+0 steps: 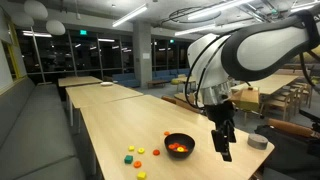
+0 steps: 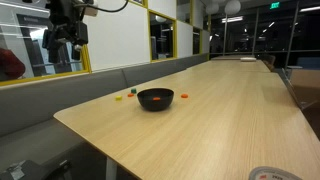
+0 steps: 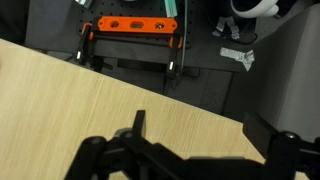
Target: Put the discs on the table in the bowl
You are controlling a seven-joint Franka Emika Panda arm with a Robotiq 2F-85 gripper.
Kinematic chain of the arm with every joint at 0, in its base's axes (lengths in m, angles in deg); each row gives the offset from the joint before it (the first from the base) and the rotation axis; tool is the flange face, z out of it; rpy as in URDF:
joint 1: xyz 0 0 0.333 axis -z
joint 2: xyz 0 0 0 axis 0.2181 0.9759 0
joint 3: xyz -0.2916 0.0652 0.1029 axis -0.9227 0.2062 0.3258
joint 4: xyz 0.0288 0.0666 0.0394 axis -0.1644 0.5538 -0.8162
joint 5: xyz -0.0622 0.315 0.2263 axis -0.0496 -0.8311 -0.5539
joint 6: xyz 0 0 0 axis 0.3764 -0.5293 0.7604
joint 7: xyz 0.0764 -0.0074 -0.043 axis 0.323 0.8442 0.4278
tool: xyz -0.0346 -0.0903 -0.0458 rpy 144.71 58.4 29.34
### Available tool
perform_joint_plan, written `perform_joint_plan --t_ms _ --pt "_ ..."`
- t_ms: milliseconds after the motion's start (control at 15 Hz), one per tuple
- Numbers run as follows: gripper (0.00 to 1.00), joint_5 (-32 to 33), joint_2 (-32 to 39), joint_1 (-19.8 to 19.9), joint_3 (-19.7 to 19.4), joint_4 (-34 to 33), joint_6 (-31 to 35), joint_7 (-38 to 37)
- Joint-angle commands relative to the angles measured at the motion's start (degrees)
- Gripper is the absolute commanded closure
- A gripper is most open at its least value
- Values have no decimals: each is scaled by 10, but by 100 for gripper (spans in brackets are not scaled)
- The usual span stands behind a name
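The black bowl (image 1: 179, 139) stands on the light-wood table (image 1: 110, 120) and holds orange-red discs (image 1: 178, 148). A red disc (image 1: 167, 133) lies just behind the bowl and an orange disc (image 1: 157, 153) lies beside it. In an exterior view the bowl (image 2: 155, 98) has an orange disc (image 2: 186, 96) next to it. My gripper (image 1: 222, 142) hangs above the table edge, beside the bowl and apart from it; it also shows high up in an exterior view (image 2: 62, 40). In the wrist view the gripper (image 3: 200, 130) is open and empty over bare table (image 3: 60, 90).
Small green and yellow pieces (image 1: 134, 151) lie on the table beyond the bowl from the gripper. A grey roll of tape (image 1: 258, 142) sits near the gripper and shows in both exterior views (image 2: 268, 174). An orange clamp rack (image 3: 130, 25) stands on a black perforated surface past the table edge.
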Motion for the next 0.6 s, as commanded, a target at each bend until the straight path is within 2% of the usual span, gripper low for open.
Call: perform_joint_plan --t_ms 0,533 --pt "0 2 1 -6 -6 -3 -1 -2" --pt "0 9 2 -4 -5 -4 5 -1"
